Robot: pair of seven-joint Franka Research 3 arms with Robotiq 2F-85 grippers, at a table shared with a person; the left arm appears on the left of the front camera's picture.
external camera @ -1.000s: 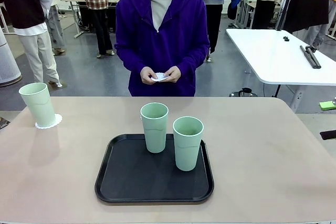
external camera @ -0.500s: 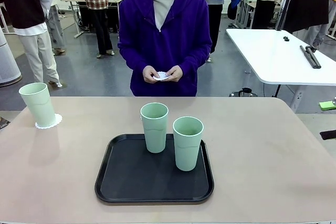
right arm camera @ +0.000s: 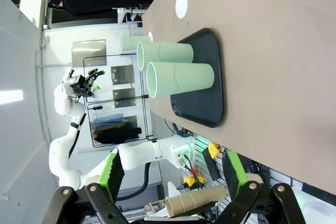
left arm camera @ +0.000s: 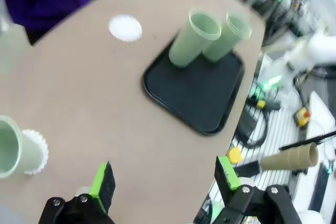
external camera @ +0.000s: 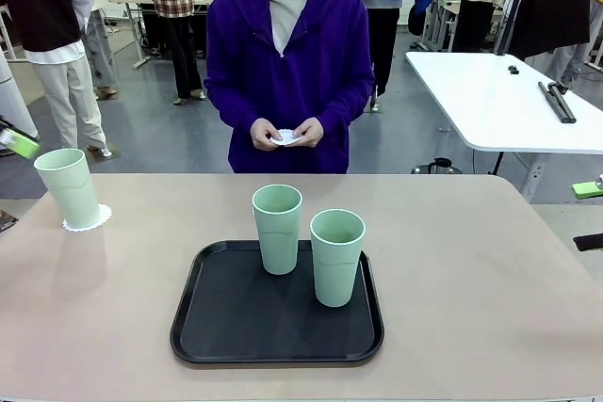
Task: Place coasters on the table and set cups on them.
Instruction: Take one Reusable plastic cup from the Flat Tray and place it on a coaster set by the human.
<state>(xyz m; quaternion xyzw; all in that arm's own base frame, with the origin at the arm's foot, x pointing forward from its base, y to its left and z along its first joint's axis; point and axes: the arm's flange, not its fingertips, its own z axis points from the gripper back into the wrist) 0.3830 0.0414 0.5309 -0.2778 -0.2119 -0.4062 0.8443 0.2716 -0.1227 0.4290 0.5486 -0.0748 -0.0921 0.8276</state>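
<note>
My left claw [left arm camera: 164,182] hangs wide open at the bottom of its wrist view. Its green pads are well apart, with nothing between them but bare surface [left arm camera: 94,103] below. My right claw [right arm camera: 174,177] is spread just as wide and holds nothing. It sits at the bottom of its own view, which is rolled so that the surface [right arm camera: 273,51] runs down the right side of the frame.

In the front camera, a lone cup [external camera: 68,185] stands upright at the far left of the surface [external camera: 490,270]. It sits on a coaster [external camera: 91,220] whose lacy edge shows past the cup's base. The left wrist view has that pair in its lower left corner.

The black tray [external camera: 236,327] lies in the lower middle of the front frame. A rear cup [external camera: 277,228] and a front cup [external camera: 336,256] stand upright on it, just beside each other, the front cup to the right.

A second coaster [left arm camera: 125,27] lies flat on the surface with nothing on it, in the upper left of the left wrist view, between the tray [left arm camera: 194,93] and the person. The right wrist view has it near the top centre [right arm camera: 181,4].

A third coaster [external camera: 287,138] is off the surface. The person [external camera: 287,54] in a purple hoodie stands at the top centre of the front frame and holds it in both hands [external camera: 266,134] at waist level.
</note>
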